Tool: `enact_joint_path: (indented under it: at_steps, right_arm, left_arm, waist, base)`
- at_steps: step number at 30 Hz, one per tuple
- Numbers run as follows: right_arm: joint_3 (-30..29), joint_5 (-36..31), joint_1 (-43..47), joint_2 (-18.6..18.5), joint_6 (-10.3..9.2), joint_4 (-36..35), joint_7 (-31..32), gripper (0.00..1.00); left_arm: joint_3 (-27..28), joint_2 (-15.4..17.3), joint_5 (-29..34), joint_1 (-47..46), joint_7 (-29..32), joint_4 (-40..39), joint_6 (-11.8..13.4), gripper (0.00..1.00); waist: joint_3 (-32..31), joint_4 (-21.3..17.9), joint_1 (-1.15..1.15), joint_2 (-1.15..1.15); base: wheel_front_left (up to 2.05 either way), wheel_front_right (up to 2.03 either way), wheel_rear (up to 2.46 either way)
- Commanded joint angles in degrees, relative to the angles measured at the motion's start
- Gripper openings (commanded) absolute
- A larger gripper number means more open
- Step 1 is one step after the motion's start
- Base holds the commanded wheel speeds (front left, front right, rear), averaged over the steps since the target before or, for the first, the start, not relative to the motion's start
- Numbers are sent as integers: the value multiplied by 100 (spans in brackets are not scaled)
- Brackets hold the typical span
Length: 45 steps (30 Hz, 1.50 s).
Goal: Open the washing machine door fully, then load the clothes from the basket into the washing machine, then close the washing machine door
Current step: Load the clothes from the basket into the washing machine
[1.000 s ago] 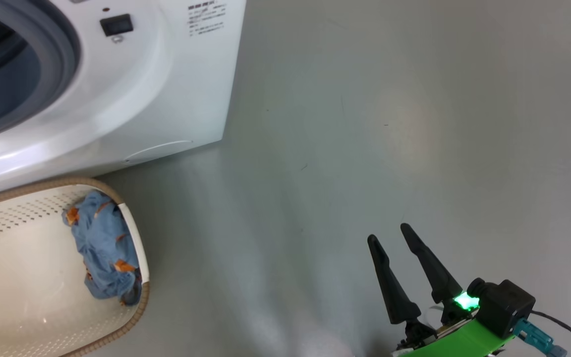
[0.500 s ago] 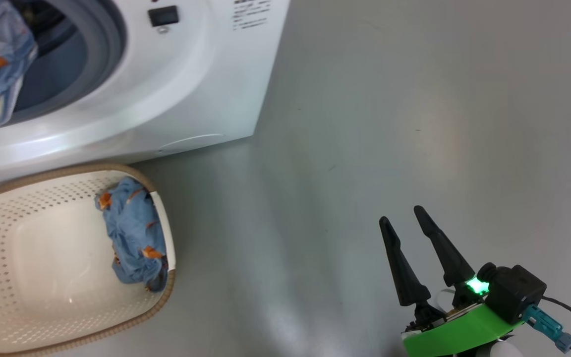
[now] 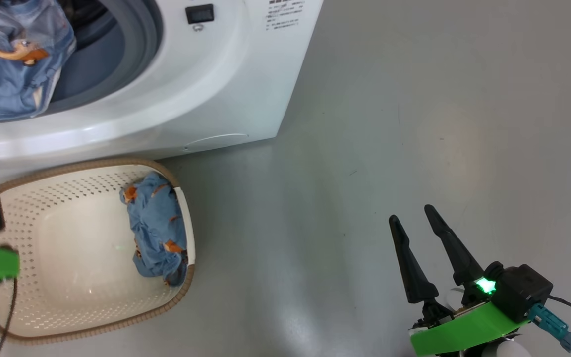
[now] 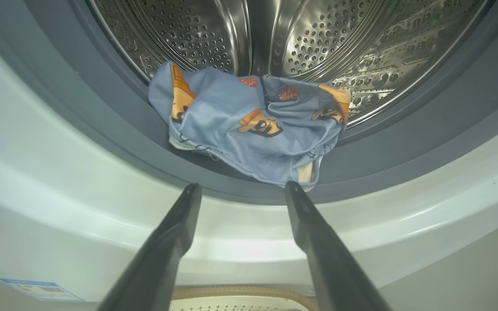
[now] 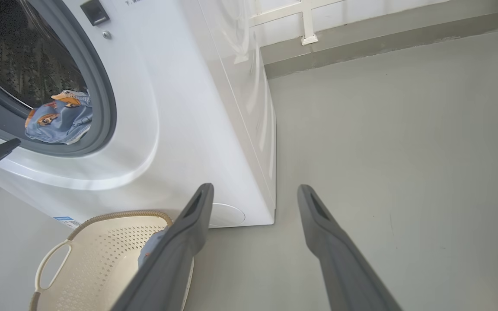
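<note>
Spread and empty, the left pincer (image 4: 242, 186) is held before the washing machine (image 4: 37, 181); one garment (image 4: 249, 129) is draped on the gasket (image 4: 383, 160) just beyond its tips; loading is judged in hand; another garment (image 3: 159, 228) is kept in the basket (image 3: 92, 162) below it, and must be grasped next.

The floor (image 3: 414, 99) is smooth and grey, with a pale patch of reflected light (image 3: 456, 148) and a few small dark specks (image 3: 353, 172) on it. In the right wrist view a grey baseboard (image 5: 383, 39) runs under a white wall (image 5: 383, 8). A narrow white upright bar (image 5: 306, 19) ends at the top edge of the baseboard.
</note>
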Motion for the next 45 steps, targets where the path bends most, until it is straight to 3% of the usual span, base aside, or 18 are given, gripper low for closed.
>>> enact_joint_path:
  at_steps: [1,11,20,32,45]
  right_arm:
    - [97,-44,-25,-25,35,-102,-69,100]
    - [21,-105,17,-25,35,-86,-69,100]
    - [-10,-115,12,-25,35,-69,-69,100]
    - [46,-106,-35,-25,35,-51,-69,100]
    - [127,-59,-276,-25,35,-69,-69,100]
  left_arm:
    - [269,222,36,156,-31,-186,10,100]
    - [892,72,47,1568,-31,-1179,10,100]
    - [1002,-7,29,1818,-31,-1502,10,100]
    - [468,313,-114,1216,-31,-1244,10,100]
    - [-583,855,-299,-415,-31,-256,10,100]
  waist:
    - [-22,25,0,0]
    - [-67,89,0,0]
    - [-58,107,0,0]
    - [-37,99,0,0]
    - [180,106,0,0]
  base:
    - [0,0,0]
    - [0,0,0]
    - [0,0,0]
    - [0,0,0]
    - [0,0,0]
